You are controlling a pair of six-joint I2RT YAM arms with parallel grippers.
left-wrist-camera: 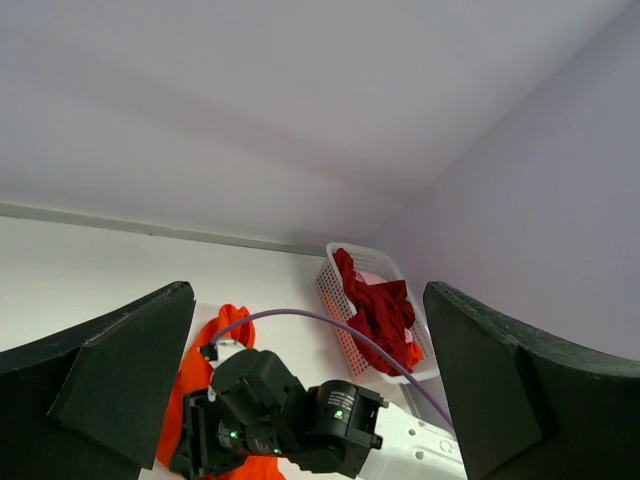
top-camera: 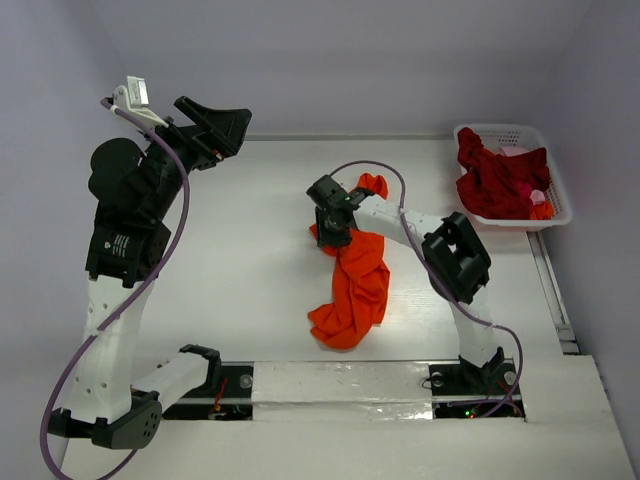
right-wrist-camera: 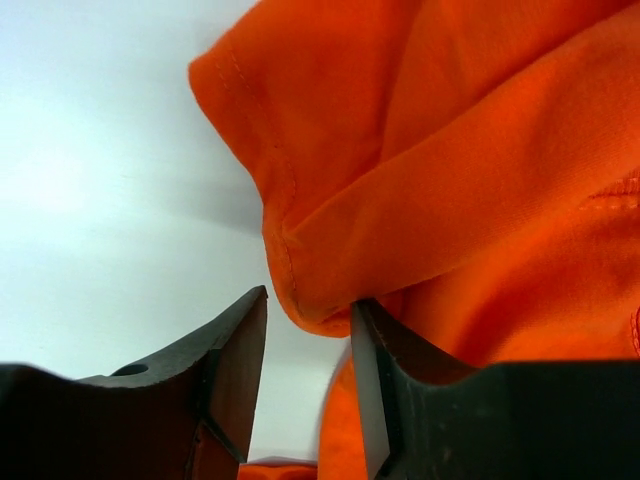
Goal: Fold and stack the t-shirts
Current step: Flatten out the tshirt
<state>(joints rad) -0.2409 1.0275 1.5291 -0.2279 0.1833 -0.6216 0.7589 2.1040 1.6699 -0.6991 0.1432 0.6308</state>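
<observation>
A bright orange t-shirt [top-camera: 352, 285] lies crumpled in a long heap at the table's middle. It also shows in the right wrist view [right-wrist-camera: 450, 170] and in the left wrist view [left-wrist-camera: 228, 325]. My right gripper [top-camera: 330, 228] is low over the shirt's far end. In the right wrist view [right-wrist-camera: 308, 335] its jaws stand a little apart, with a hemmed fold of orange cloth hanging between them, against the right finger [right-wrist-camera: 375, 370]. My left gripper [top-camera: 215, 125] is raised high at the far left, open wide and empty [left-wrist-camera: 308, 290]. Dark red t-shirts [top-camera: 500, 180] lie in a basket.
A white lattice basket [top-camera: 505, 132] stands at the far right corner against the wall, also in the left wrist view [left-wrist-camera: 335, 300]. Something pink shows among the red cloth. A purple cable [top-camera: 375, 168] arches over the right arm. A metal rail [top-camera: 550, 290] runs along the table's right edge.
</observation>
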